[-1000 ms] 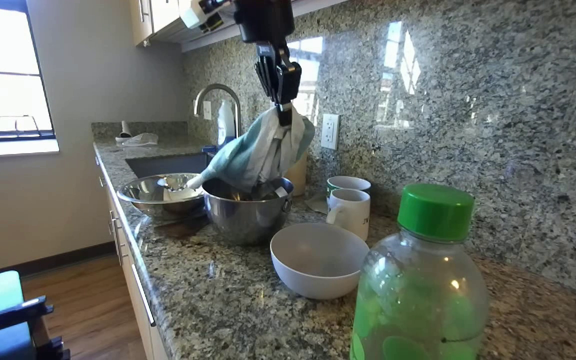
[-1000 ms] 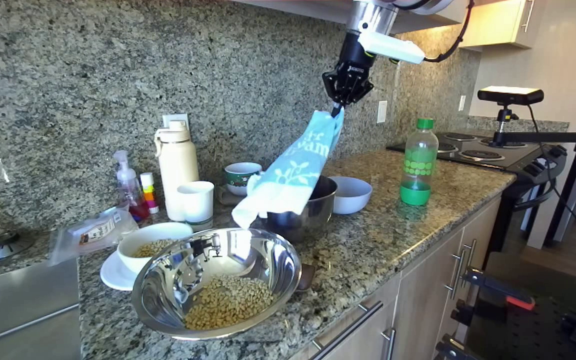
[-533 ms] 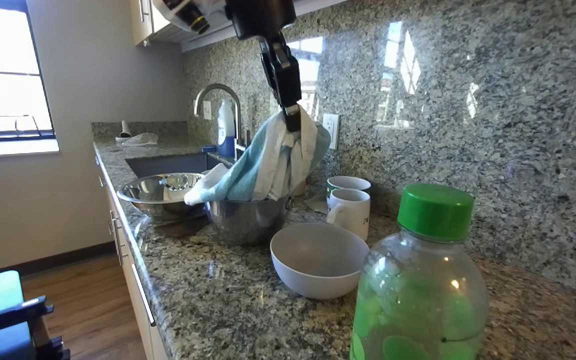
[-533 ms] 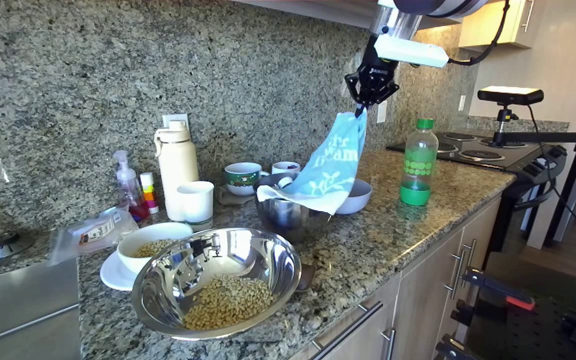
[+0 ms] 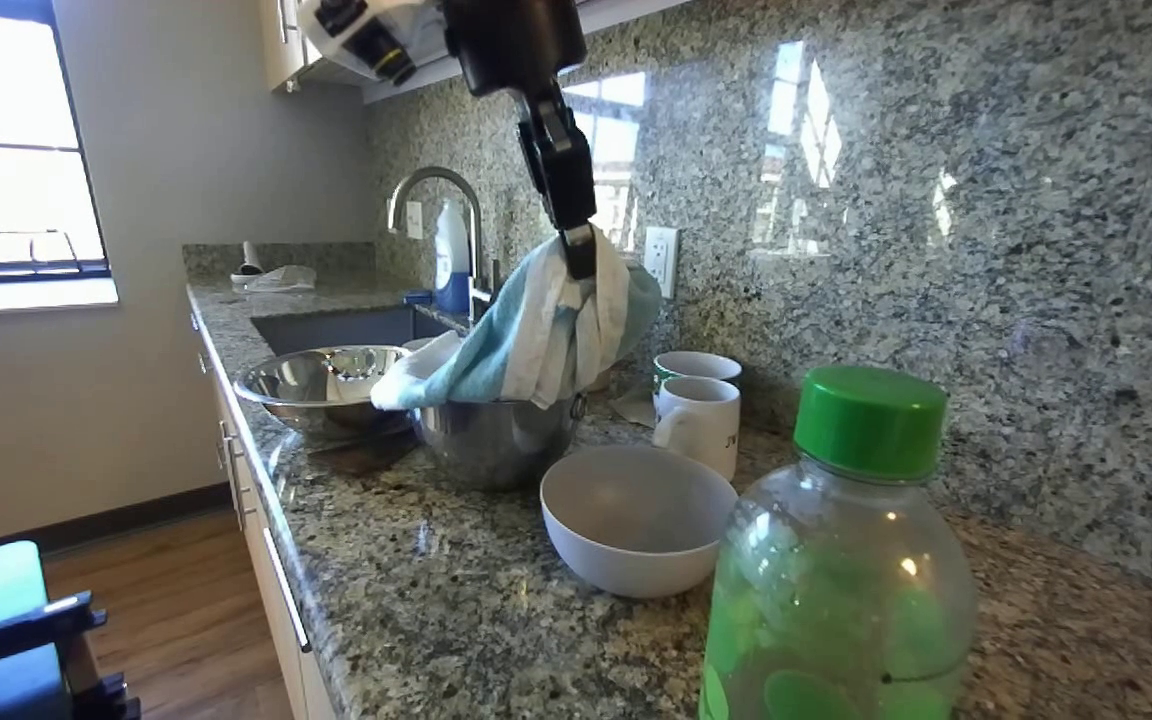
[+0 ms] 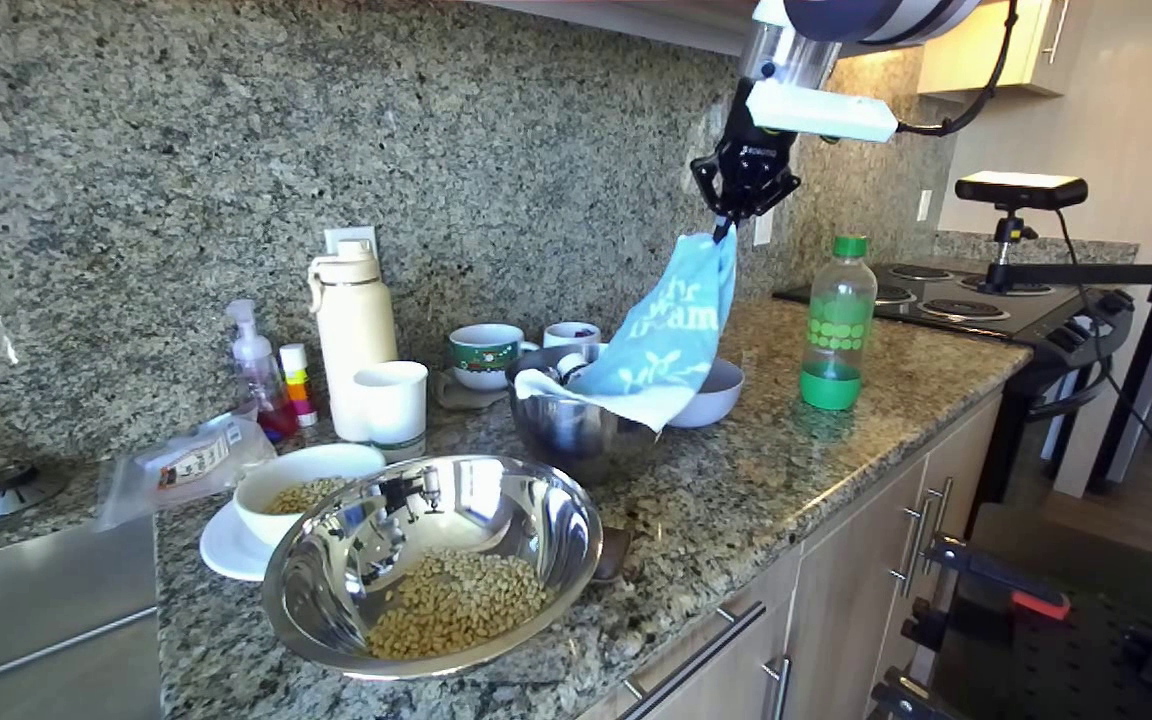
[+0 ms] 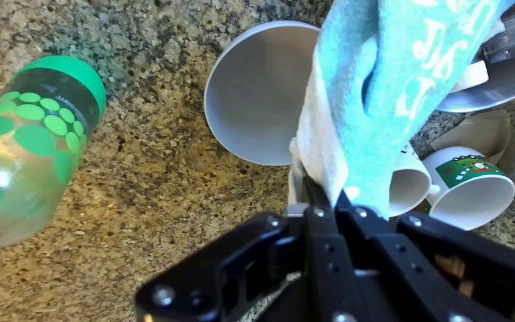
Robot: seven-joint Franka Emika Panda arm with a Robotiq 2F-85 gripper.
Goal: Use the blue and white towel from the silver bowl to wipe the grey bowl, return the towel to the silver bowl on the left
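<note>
Gripper [image 6: 723, 230] aslant, nose-down, towel [image 6: 664, 330] in grip.

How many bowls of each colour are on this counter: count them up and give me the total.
Silver: 2 (deep silver bowl, wide silver bowl)
Grey: 1 (grey bowl)
White: 1 (white bowl)
Total: 4

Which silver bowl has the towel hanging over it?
The deeper silver bowl, between the wide silver bowl and the grey bowl. The towel hangs from the gripper over part of that bowl; the wide one, holding grains, lies uncovered.
</note>
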